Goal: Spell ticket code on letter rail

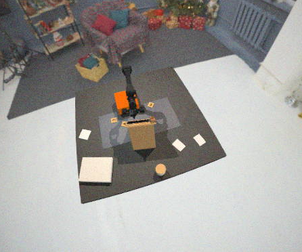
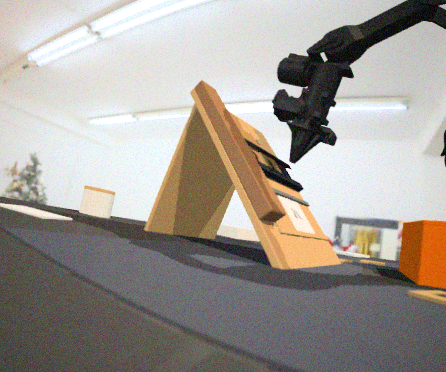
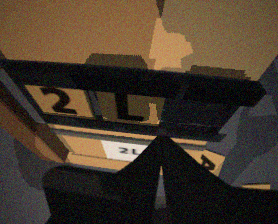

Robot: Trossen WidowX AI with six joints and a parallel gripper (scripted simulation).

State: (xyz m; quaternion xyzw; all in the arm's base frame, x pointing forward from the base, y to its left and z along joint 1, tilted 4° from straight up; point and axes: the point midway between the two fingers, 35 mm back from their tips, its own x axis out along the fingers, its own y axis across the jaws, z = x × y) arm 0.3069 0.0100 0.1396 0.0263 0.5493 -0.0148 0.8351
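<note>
The slanted board (image 1: 142,138) (image 2: 302,249) carries the black letter rail (image 2: 280,178) (image 3: 125,77). In the wrist view, a 2 tile (image 3: 37,97) sits at the rail's left end. An L tile (image 3: 110,107) sits to its right, a narrow dark strip between them; the rail's right part holds no tile. The ticket (image 3: 112,149) (image 2: 291,213) below reads 2L, its right part hidden by a finger. My gripper (image 1: 134,116) (image 2: 293,161) (image 3: 162,141) is shut and empty, its tips in front of the rail, standing clear of it in the exterior view.
An A tile (image 3: 213,156) lies low right of the board in the wrist view. Loose tiles (image 1: 114,120) (image 1: 150,104) lie by the orange block (image 1: 120,101) (image 2: 435,254). A cup (image 1: 160,169) (image 2: 96,204), a white slab (image 1: 96,170) and white cards (image 1: 84,134) (image 1: 179,145) lie farther out.
</note>
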